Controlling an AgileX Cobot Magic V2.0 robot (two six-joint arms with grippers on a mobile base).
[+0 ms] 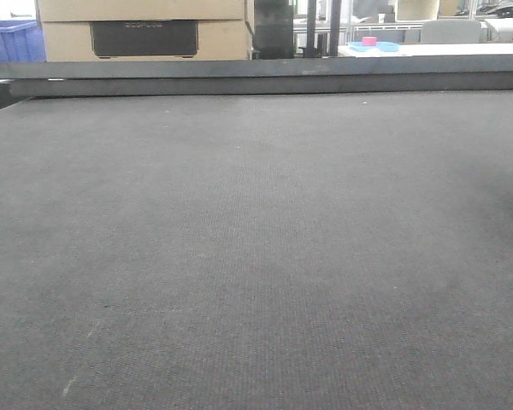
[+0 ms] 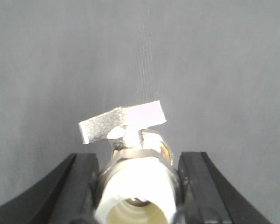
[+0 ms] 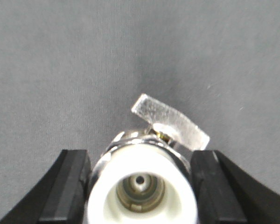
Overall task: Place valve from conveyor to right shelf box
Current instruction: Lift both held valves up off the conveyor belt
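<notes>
In the left wrist view, my left gripper (image 2: 138, 179) is shut on a valve (image 2: 130, 140). The valve has a silvery body, a white threaded end facing the camera and a flat silver handle on top. The black fingers (image 2: 79, 184) press on both of its sides above the grey conveyor belt (image 2: 140, 56). In the right wrist view, my right gripper (image 3: 141, 179) is shut on a second valve (image 3: 142, 168) of the same kind, its handle (image 3: 170, 122) slanting to the right. The front view shows only the bare conveyor (image 1: 256, 256); no gripper or valve appears there.
A black raised rail (image 1: 256, 77) runs along the belt's far edge. Behind it stand cardboard boxes (image 1: 145, 30), a blue crate (image 1: 8, 43) at the left and a pink object on a blue tray (image 1: 372, 43) at the right.
</notes>
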